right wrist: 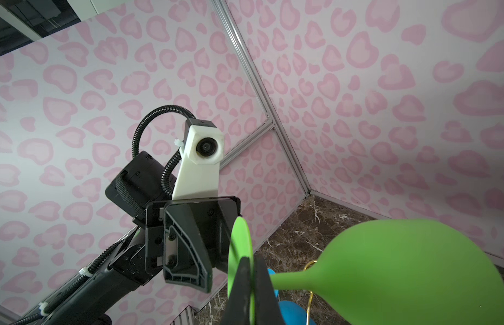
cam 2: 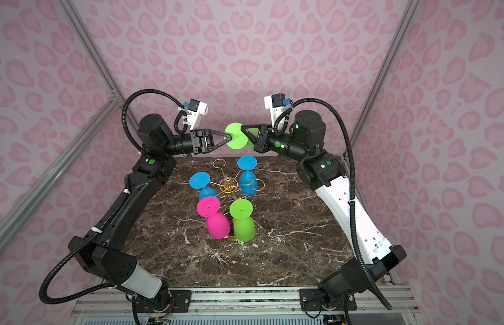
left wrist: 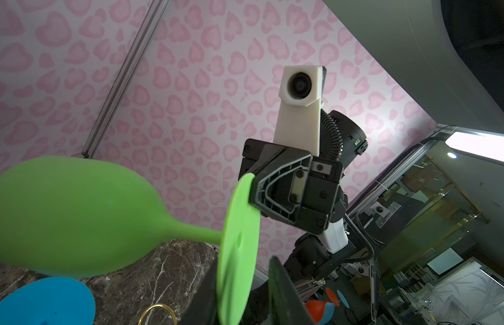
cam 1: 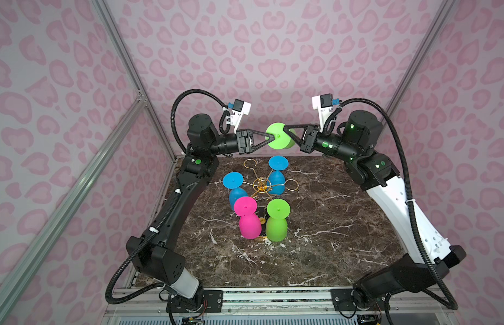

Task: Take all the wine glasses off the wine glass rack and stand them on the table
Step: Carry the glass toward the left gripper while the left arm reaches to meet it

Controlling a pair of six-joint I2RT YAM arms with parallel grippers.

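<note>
Pink leopard-print walls (cam 1: 273,42) surround one brown marble tabletop (cam 1: 343,225). We count five plastic wine glasses: two green, two blue, one pink. Four hang foot-up on the thin gold wire wine glass rack (cam 1: 261,185) mid-table: a left blue wine glass (cam 1: 233,180), a rear blue wine glass (cam 1: 278,163), a pink wine glass (cam 1: 245,206) and a hanging green wine glass (cam 1: 278,208). Two hooks (cam 1: 250,168) stand bare. The held green wine glass (cam 1: 276,143) lies sideways in the air, well apart from the rack. The right gripper (cam 1: 285,129) is clamped on its round foot's rim; the left gripper (cam 1: 272,137) straddles that foot, jaws partly apart, not pinching.
</note>
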